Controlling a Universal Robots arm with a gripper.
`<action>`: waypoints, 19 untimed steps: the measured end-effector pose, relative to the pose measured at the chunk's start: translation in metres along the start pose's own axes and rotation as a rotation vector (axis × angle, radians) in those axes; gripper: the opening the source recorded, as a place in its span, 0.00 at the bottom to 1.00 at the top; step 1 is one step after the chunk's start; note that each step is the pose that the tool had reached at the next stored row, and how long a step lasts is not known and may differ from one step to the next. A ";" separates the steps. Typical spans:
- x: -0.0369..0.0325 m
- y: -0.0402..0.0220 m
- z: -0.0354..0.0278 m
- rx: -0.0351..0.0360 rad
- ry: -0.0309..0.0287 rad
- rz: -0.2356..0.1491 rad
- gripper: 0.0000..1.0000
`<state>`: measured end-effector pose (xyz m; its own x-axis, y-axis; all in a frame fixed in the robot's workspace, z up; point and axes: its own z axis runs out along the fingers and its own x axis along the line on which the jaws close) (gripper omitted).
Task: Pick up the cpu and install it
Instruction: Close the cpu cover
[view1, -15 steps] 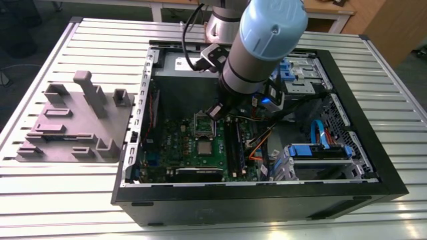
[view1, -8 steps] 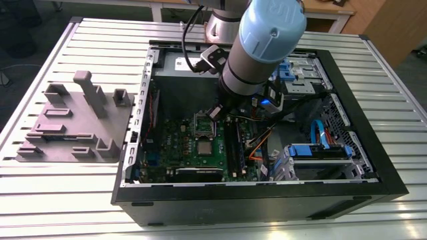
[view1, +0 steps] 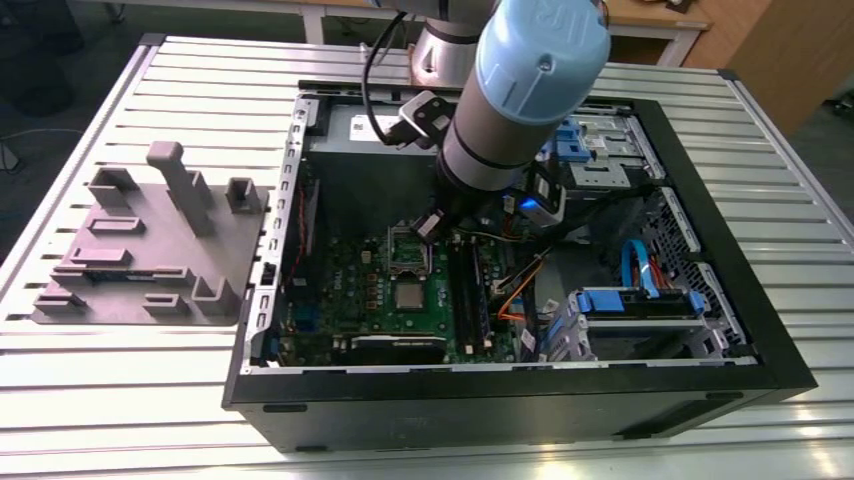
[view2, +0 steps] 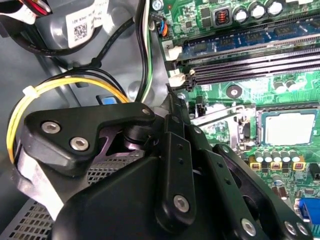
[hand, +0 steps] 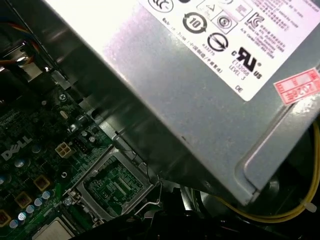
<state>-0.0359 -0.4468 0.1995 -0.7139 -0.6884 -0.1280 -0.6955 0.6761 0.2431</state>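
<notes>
Where the claw hangs: the claw is low inside the open computer case, over the end of the green board that lies toward the large grey box with the white label
Claw state: it is fully shut; nothing is seen held in it
Yellow cable: a yellow cable loops close beside the claw
Socket frame: the silvery socket frame is near the claw and stands empty, its inside bare
Cpu: the cpu lies flat on the green board, just beside the socket frame on the side away from the claw, and apart from the claw
Memory slots: long dark memory slots run alongside the socket frame and the cpu
Done: by my judgement the pick-up and the setting of the cpu in its socket, with the claw inside the case and near the chip
Left: the pick-up is done, and the socket is filled, so only the open frame is left to close over the cpu
Farther out: the case rests on a slatted metal worktop, with a grey fixture on the exterior view's left of it
</notes>
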 end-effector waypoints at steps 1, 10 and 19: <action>0.0003 0.0003 0.0001 0.0002 0.0005 -0.001 0.10; 0.0006 0.0016 -0.0019 0.0143 0.0160 -0.003 0.10; 0.0000 0.0041 -0.0084 0.0222 0.0252 -0.006 0.10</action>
<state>-0.0381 -0.4462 0.2086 -0.7079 -0.6985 -0.1050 -0.7014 0.6776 0.2210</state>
